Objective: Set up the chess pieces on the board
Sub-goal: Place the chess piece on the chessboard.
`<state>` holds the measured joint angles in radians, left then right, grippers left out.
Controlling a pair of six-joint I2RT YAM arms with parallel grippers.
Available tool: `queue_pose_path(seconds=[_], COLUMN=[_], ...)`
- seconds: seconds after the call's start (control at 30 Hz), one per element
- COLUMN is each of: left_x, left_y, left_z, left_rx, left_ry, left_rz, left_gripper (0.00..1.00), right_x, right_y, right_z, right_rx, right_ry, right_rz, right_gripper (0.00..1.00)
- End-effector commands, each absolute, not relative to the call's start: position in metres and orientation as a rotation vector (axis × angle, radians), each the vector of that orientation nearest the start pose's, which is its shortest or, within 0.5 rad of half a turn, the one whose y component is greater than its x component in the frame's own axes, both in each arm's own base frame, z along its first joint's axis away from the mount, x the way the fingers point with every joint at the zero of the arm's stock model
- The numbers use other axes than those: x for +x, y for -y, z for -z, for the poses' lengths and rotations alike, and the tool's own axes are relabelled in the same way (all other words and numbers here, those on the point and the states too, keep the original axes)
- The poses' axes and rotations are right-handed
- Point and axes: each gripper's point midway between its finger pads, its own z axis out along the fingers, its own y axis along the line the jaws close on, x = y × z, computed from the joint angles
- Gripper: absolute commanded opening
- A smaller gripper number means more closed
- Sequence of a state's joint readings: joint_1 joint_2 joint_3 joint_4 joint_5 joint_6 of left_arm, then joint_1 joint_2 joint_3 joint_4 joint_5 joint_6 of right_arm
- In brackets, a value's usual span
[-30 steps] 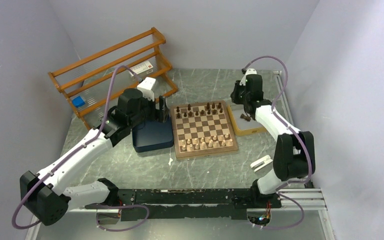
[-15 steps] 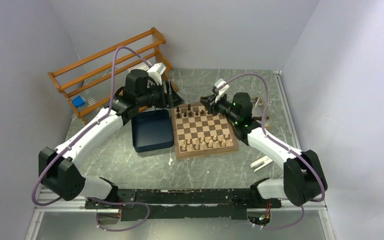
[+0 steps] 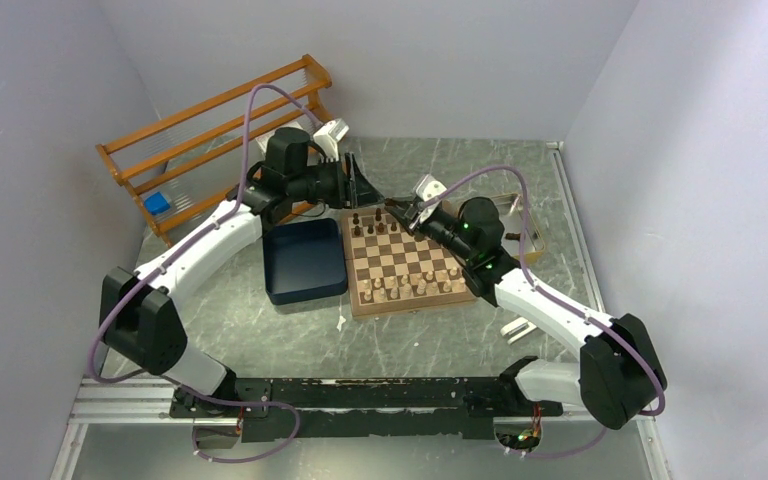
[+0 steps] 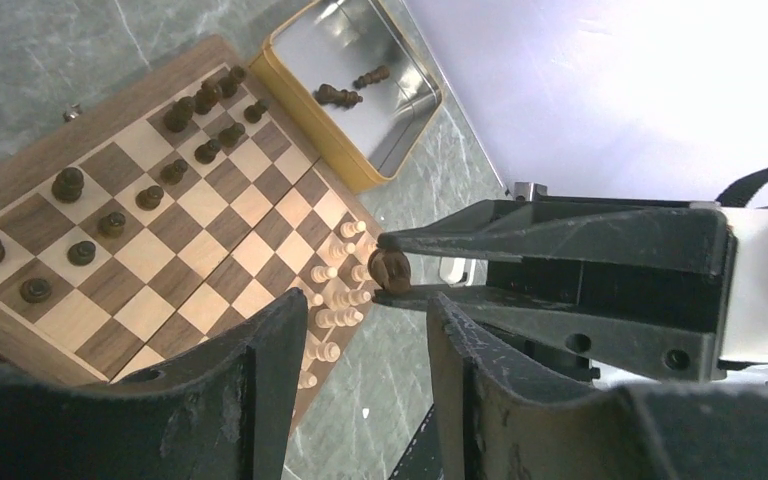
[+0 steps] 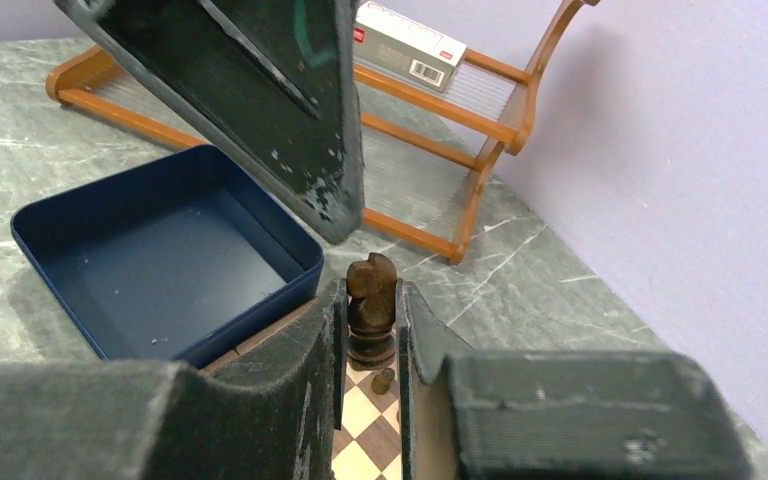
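My right gripper (image 5: 371, 295) is shut on a dark brown knight (image 5: 372, 275) and holds it upright above the far left corner of the board (image 3: 415, 305). The knight also shows in the left wrist view (image 4: 392, 268). My left gripper (image 3: 360, 185) is open and empty, hovering just beyond that corner and facing the right gripper (image 3: 401, 212). Several dark chess pieces (image 3: 390, 222) stand on the board's far rows. Pale pieces (image 3: 410, 287) fill the near rows. Two dark pieces (image 4: 340, 95) lie in a yellow-rimmed tin (image 4: 400, 150) to the right of the board.
A dark blue tray (image 3: 305, 262) sits against the board's left side. A wooden rack (image 3: 210, 130) with a white box stands at the back left. A small white object (image 3: 520, 328) lies near the right arm's base. The walls close in on both sides.
My right arm swung from the yellow tin over to the board's far left with the knight. My left arm moved from the blue tray up to the board's far left corner.
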<state>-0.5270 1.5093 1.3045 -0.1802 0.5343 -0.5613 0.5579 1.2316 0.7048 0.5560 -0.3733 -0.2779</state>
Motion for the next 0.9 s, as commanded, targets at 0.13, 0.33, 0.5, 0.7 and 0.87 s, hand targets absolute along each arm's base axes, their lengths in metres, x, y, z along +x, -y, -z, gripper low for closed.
queue_pose_path(seconds=[0.13, 0.33, 0.5, 0.7, 0.87], left_x=[0.323, 0.321, 0.315, 0.305, 0.31], left_y=[0.335, 0.337, 0.341, 0.348, 0.347], left_z=[-0.288, -0.28, -0.281, -0.271, -0.27], left_rx=[0.449, 0.467, 0.514, 0.557, 0.546], left_ry=[-1.999, -2.005, -1.99, -2.049, -2.04], left_rz=[1.363, 1.383, 1.404, 1.403, 1.362], left_gripper=[0.5, 0.43, 0.34, 0.3, 0.27], right_x=[0.322, 0.321, 0.325, 0.325, 0.324], right_y=[-0.269, -0.271, -0.271, -0.271, -0.272], right_z=[-0.274, -0.274, -0.271, -0.269, -0.267], right_rx=[-0.899, -0.892, -0.884, -0.874, -0.879], right_ry=[-1.22, -1.224, -1.247, -1.258, -1.26], right_rz=[-0.475, -0.478, -0.476, -0.48, -0.484], right_gripper=[0.11, 0.11, 0.1, 0.11, 0.11])
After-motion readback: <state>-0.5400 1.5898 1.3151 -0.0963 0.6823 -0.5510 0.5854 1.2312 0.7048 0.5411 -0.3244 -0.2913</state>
